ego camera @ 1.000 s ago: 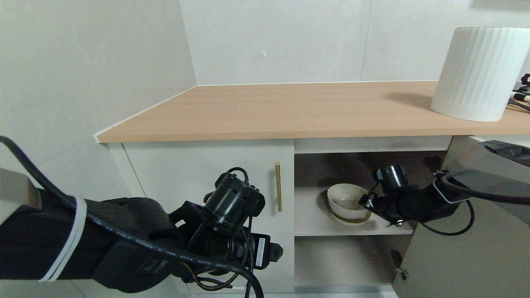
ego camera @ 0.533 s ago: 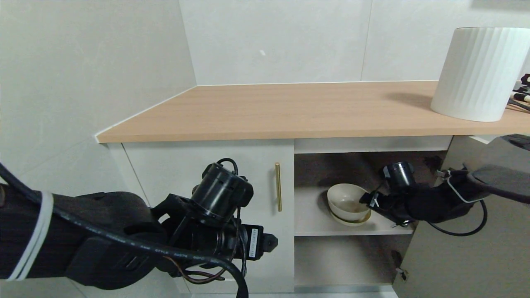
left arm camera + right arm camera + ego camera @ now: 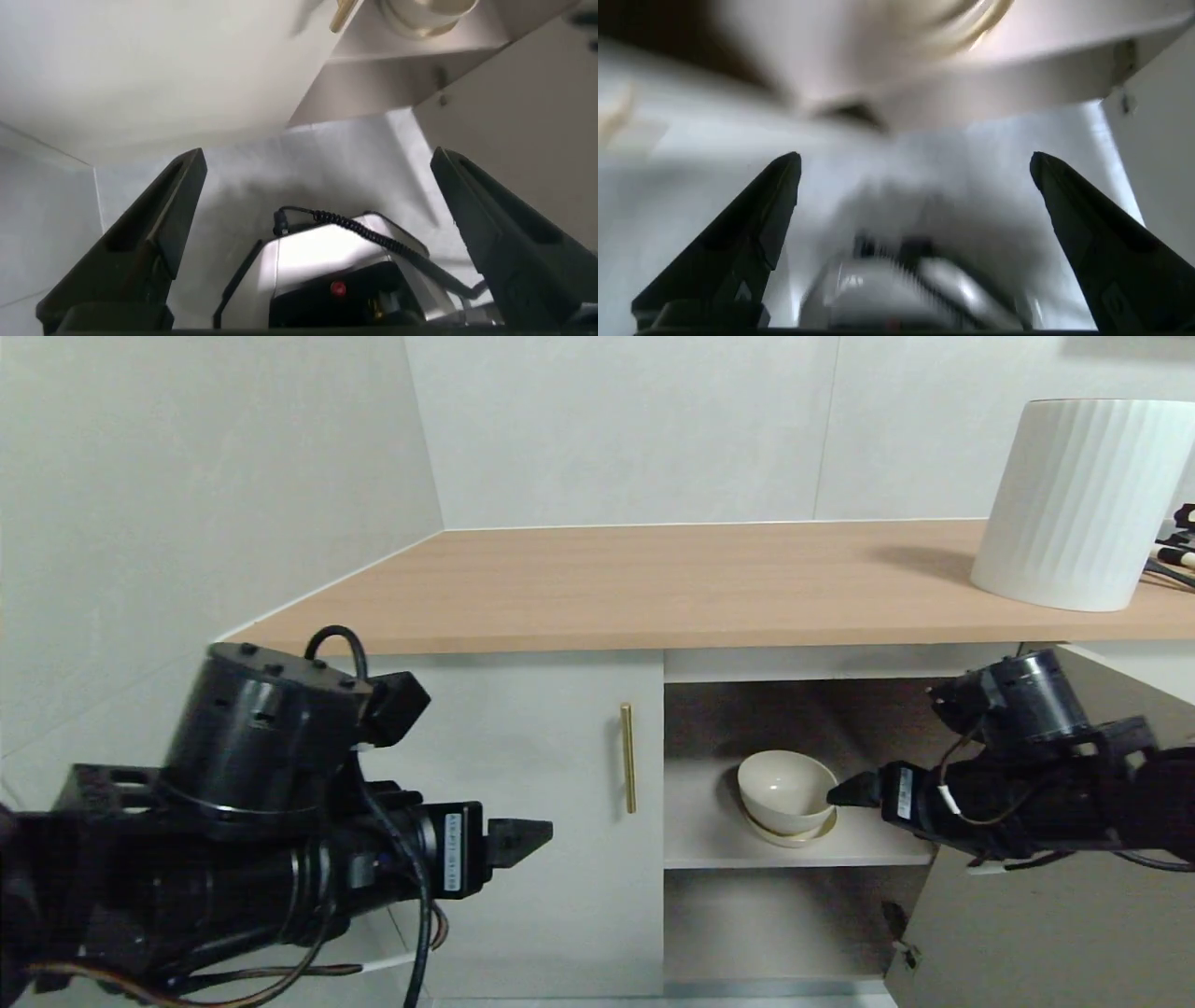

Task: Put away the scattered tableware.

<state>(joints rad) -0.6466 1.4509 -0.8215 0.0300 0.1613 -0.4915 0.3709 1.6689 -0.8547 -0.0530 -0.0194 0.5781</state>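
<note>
Two tools spread wide and empty: my left tool [image 3: 527, 833] before the closed door [image 3: 523, 728], my right tool [image 3: 843, 791] just beside the rim of the cream bowl [image 3: 784, 789], which rests on a plate [image 3: 795, 836] on the cabinet shelf [image 3: 700, 826]. I judge it best to back out level, clear of rim and open door [image 3: 1027, 933].

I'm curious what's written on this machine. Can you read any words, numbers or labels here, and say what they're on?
Small white sticker on the black left gripper: print too small to read.
Small white tag on the black right gripper: print too small to read.
No other text shows.
</note>
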